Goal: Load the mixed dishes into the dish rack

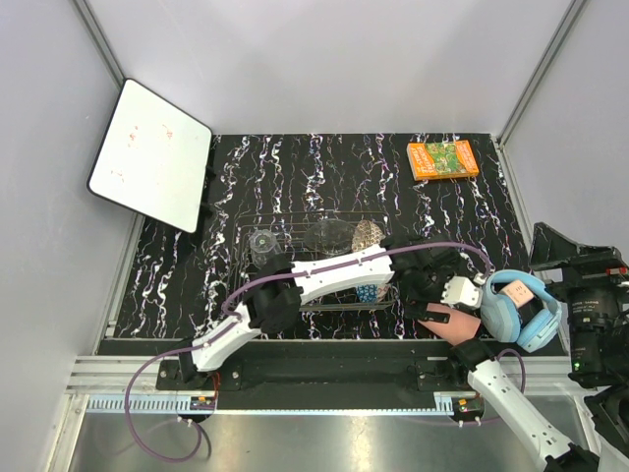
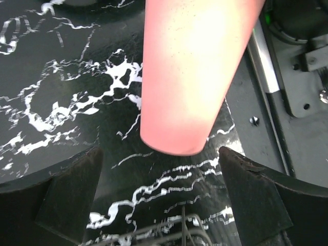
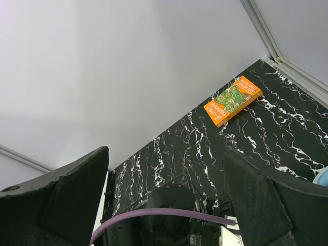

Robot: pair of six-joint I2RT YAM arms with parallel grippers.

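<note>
The salmon-pink cup [image 1: 456, 323] lies on its side on the table right of the dish rack [image 1: 257, 228]. My left gripper [image 1: 429, 302] reaches across the rack and is open just short of the cup. In the left wrist view the cup [image 2: 192, 72] points its base at my left gripper [image 2: 160, 154], ahead of the fingers and untouched. The rack holds the clear glass cup [image 1: 263, 243], clear glass bowl [image 1: 329, 234], beige-brown bowl [image 1: 369, 234] and blue patterned bowl [image 1: 368, 292]. The red dish is hidden. My right gripper [image 3: 165, 154] is open and empty, near its base [image 1: 472, 348].
Blue headphones [image 1: 521, 307] lie right of the cup. An orange book [image 1: 443, 158] lies at the back right, also in the right wrist view [image 3: 233, 100]. A white board [image 1: 152, 152] leans at the back left. A rack wire [image 2: 184, 230] shows below the left fingers.
</note>
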